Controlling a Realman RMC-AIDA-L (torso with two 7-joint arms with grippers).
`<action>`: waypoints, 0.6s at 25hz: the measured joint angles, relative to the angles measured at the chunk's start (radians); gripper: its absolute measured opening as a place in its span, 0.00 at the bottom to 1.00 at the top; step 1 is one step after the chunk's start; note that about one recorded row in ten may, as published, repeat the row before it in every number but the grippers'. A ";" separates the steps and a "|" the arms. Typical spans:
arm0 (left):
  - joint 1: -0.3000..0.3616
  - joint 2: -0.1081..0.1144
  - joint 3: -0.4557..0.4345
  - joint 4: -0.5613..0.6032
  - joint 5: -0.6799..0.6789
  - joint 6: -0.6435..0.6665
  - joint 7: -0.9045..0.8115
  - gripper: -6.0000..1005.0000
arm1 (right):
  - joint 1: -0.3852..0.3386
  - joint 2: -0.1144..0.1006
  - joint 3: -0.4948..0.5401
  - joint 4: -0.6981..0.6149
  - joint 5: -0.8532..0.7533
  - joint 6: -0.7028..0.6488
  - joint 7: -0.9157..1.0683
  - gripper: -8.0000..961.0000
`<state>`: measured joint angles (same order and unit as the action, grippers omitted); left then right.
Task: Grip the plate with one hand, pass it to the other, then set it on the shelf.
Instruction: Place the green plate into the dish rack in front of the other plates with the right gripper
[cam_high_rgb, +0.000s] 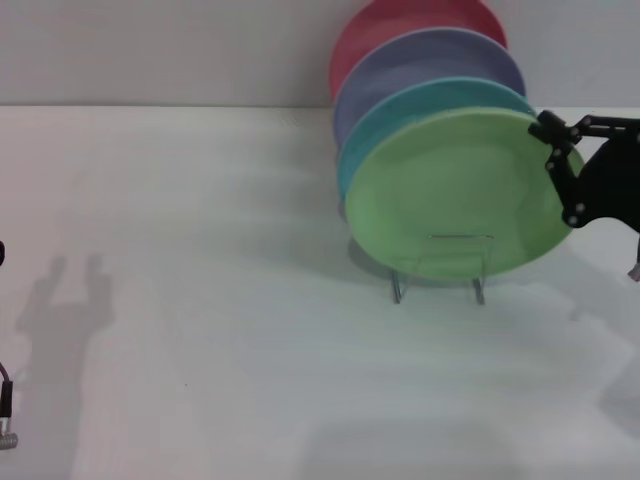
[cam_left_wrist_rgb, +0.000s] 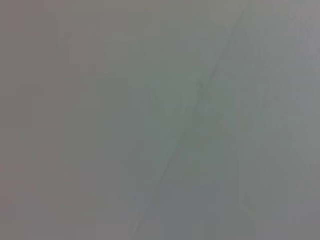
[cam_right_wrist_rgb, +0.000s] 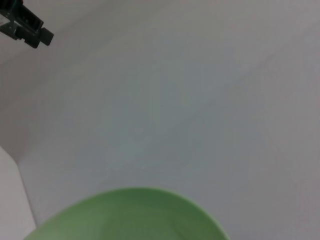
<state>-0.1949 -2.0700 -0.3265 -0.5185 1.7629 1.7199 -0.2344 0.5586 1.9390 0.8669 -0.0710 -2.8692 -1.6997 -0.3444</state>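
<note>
At the far left edge of the head view only a sliver of the left arm (cam_high_rgb: 5, 415) shows, low beside the white table (cam_high_rgb: 200, 300), and its gripper is out of sight, so nothing can be said of its jaws; a two-pronged shadow (cam_high_rgb: 68, 300) lies on the table just right of it. The left wrist view shows only a blank grey surface with a faint slanting line. Moving right across the bare tabletop, the wire shelf (cam_high_rgb: 440, 270) stands right of centre, its thin silver loops and two front legs visible below the plates. Four plates are on edge in it, one behind another and leaning back: a red plate (cam_high_rgb: 400, 25) at the rear, a lavender plate (cam_high_rgb: 430, 60) in front of that, a turquoise plate (cam_high_rgb: 400, 115) next, and the light green plate (cam_high_rgb: 455, 195) foremost, its face turned toward the camera and its lower rim held at the front loop of the shelf. At the green plate's upper right rim is the right gripper (cam_high_rgb: 556, 150), black and jointed, reaching in from the right edge of the view; its fingers (cam_high_rgb: 550, 128) sit at the rim, one at the top and one lower down, though whether they clamp the plate or stand slightly apart from it I cannot tell. In the right wrist view the green plate's curved rim (cam_right_wrist_rgb: 130, 215) fills the near edge, with a small black piece (cam_right_wrist_rgb: 25, 22) in one corner.
</note>
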 joint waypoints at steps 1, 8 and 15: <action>0.001 0.000 0.000 0.000 0.000 0.000 -0.001 0.42 | -0.001 0.004 -0.003 0.001 0.000 0.005 0.000 0.03; 0.002 0.005 0.000 0.009 0.002 0.005 -0.046 0.42 | -0.003 0.034 -0.011 -0.002 0.003 0.047 0.003 0.03; 0.003 0.008 0.000 0.014 0.001 0.006 -0.053 0.42 | -0.021 0.048 0.001 0.003 0.012 0.046 0.045 0.16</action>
<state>-0.1917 -2.0624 -0.3268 -0.5049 1.7643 1.7261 -0.2870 0.5372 1.9873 0.8678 -0.0685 -2.8571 -1.6535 -0.2991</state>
